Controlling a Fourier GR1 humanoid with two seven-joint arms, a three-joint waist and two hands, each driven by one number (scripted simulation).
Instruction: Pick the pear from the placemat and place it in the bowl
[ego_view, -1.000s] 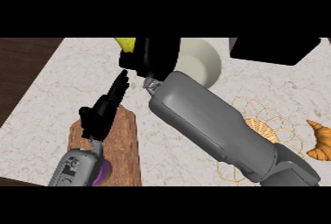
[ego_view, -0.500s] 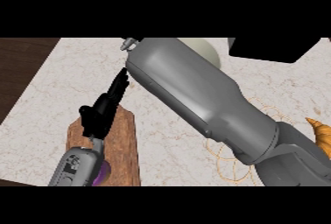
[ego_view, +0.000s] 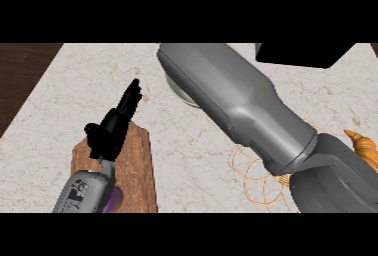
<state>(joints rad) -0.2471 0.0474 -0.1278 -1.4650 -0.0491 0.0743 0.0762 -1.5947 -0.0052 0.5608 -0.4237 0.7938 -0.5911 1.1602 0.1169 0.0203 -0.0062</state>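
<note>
The left hand (ego_view: 111, 131) keeps its fingers (ego_view: 130, 100) straight and released, pointing toward 1 o'clock and holding nothing. It shows over the upper end of a brown board (ego_view: 140, 162). The right forearm (ego_view: 236, 110) runs from 5 o'clock up to 12 o'clock, with its hand out of sight past the upper edge. 1 sliver of the bowl (ego_view: 179, 96) peeks from under that arm. The pear is hidden, so its place relative to any fingers cannot be told. The placemat (ego_view: 251, 175) lies at 5 o'clock.
</note>
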